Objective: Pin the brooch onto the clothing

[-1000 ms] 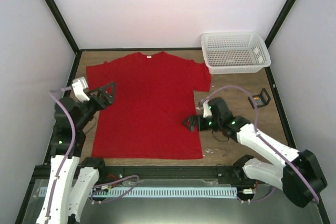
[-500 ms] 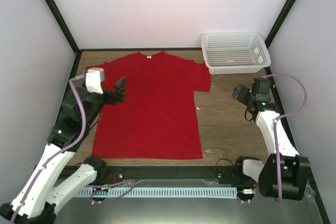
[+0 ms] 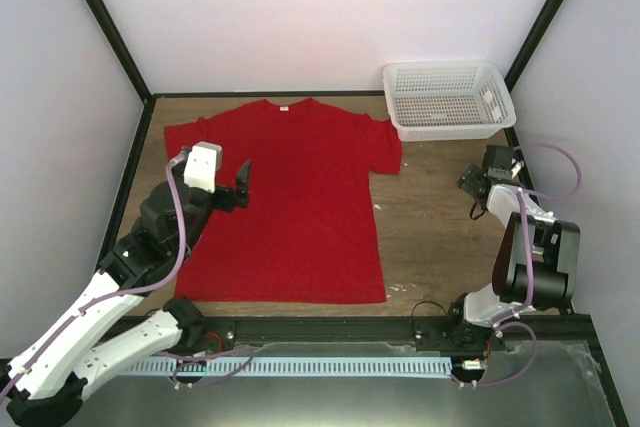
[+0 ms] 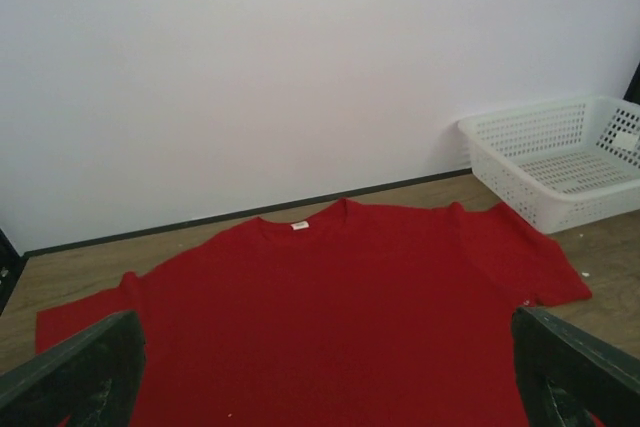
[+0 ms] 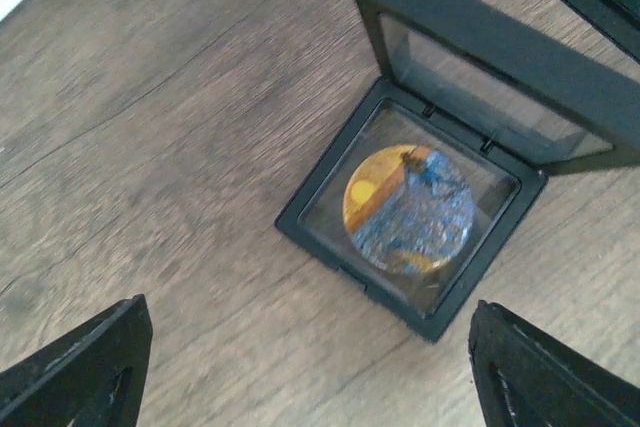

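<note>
Right end effector [image 5: 308, 347], fingers spread wide and gripping nothing, hangs above the brooch [image 5: 410, 209], a round blue-and-orange disc. It lies in a square black hinged case [image 5: 480, 35] with its clear lid raised, near the right edge of the wood-grain bench [image 5: 150, 147]. Left end effector [image 4: 325, 367], fingers likewise apart, hovers over the flat red cloth T-shirt [image 4: 340, 317] spread mid-bench.

A robot test booth in a lab, not a home or a shop. Plain white panels [image 3: 330, 17] close in a wood-grain table [image 3: 430, 237], held at the corners by black frame posts [image 3: 102, 17]. A left arm [image 3: 110, 292] and a right arm [image 3: 525, 257] are bolted to a black rail [image 3: 330, 331] at the near edge. Laid out on the table are a red T-shirt [image 3: 285, 207], a white basket [image 3: 448, 97] and a black display case [image 5: 480, 32]
</note>
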You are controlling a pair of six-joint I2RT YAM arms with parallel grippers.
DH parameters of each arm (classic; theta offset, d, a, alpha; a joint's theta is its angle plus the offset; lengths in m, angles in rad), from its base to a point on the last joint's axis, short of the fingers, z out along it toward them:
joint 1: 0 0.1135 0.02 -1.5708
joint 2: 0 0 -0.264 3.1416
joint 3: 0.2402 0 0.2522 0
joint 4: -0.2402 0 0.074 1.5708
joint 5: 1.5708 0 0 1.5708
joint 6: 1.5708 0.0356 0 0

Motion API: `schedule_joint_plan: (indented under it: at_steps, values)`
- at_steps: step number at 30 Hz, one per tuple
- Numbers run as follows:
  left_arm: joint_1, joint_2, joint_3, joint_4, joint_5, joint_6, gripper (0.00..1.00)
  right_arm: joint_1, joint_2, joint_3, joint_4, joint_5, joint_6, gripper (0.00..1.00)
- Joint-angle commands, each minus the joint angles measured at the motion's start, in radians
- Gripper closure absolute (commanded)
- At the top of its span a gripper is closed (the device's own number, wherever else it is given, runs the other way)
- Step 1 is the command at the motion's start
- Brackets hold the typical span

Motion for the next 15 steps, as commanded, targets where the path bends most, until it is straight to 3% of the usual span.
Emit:
schedule_joint_plan:
  at_steps: [1, 7, 10, 15]
  values:
    - [0.000, 0.000, -0.020, 0.031, -0.020, 0.001, 0.00, -0.052, 0.063, 0.059, 0.089, -0.001, 0.002, 0.20]
    - [0.015, 0.010, -0.029, 0.040, -0.018, 0.002, 0.00, -0.076, 0.087, 0.056, 0.119, -0.001, 0.012, 0.24]
    - [0.021, 0.013, -0.029, 0.040, -0.021, 0.001, 0.00, -0.086, 0.116, 0.058, 0.124, -0.007, 0.025, 0.32]
    - [0.027, 0.018, -0.029, 0.040, -0.018, -0.003, 0.00, -0.091, 0.138, 0.060, 0.122, 0.033, 0.044, 0.32]
